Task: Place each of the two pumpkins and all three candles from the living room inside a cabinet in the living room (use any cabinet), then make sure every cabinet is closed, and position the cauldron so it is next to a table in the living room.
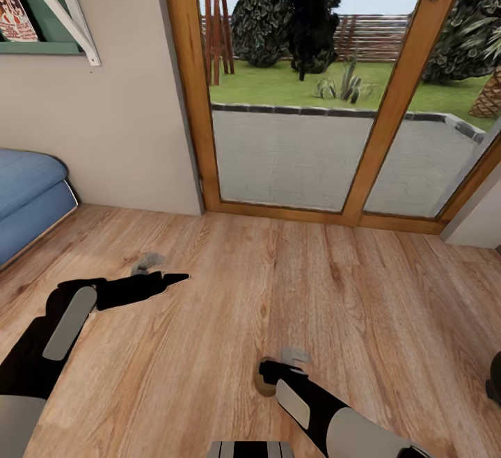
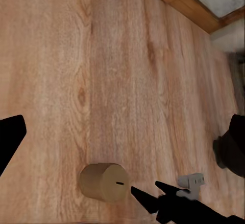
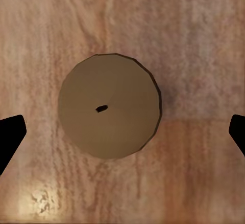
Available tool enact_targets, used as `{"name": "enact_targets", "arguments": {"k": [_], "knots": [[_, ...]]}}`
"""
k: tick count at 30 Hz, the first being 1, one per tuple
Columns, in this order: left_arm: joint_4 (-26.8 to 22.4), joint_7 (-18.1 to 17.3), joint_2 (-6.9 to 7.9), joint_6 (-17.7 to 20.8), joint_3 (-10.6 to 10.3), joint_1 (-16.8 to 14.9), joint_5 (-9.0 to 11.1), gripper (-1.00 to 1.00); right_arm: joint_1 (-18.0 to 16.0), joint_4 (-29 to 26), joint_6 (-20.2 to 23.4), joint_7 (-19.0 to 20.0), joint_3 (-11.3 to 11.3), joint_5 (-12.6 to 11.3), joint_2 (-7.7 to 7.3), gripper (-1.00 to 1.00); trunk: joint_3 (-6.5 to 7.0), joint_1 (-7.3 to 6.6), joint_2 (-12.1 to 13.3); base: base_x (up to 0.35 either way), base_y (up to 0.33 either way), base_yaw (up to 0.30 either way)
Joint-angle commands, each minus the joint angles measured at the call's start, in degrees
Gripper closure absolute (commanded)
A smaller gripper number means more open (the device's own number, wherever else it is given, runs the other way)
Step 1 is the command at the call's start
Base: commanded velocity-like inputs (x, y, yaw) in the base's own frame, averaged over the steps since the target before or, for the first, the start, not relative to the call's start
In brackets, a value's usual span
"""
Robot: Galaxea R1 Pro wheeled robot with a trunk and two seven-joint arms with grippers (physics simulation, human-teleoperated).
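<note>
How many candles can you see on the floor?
1. The candle stands upright on the wooden floor, right under the right hand, between its open fingers. Others may be out of view.

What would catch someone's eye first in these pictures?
A tan candle standing on the wood floor, straight under the open right tool. Behind it, a big wood-framed glass door looks out on a garden. A blue sofa edges in at the left wall.
</note>
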Motion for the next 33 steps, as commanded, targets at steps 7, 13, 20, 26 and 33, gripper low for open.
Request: {"name": "enact_targets", "arguments": {"k": [7,13,20,26,33], "knots": [[0.0,-11.8,4.80,0.1,-0.7,0.0,2.9,-1.00,-0.2,-0.8,1.4,-0.3,0.9,-0.1,0.00,-1.00,-0.05,-0.01,0.0,0.000,0.000,0.000],[0.0,-12.9,5.01,0.1,-0.6,0.1,3.1,-1.00,-0.5,-1.1,3.0,0.5,0.9,0.0,-0.01,-1.00,-0.93,0.09,-0.1,0.000,0.000,0.000],[0.0,-13.0,5.02,0.1,-0.6,0.1,3.1,-1.00,-0.5,-1.4,3.0,1.2,0.9,0.1,-0.01,-1.00,-2.48,0.27,-0.2,0.000,0.000,0.000],[0.0,-13.0,5.02,0.1,-0.6,0.1,3.1,-1.00,-1.0,-1.4,2.7,1.2,0.9,0.1,-0.02,-1.00,-2.70,0.30,-0.2,0.000,0.000,0.000],[0.0,-13.0,5.02,0.1,-0.6,0.1,3.1,-1.00,-1.6,-1.4,1.8,1.2,0.9,0.1,-0.10,-1.00,-2.93,0.33,-0.2,0.000,0.000,0.000]]}}
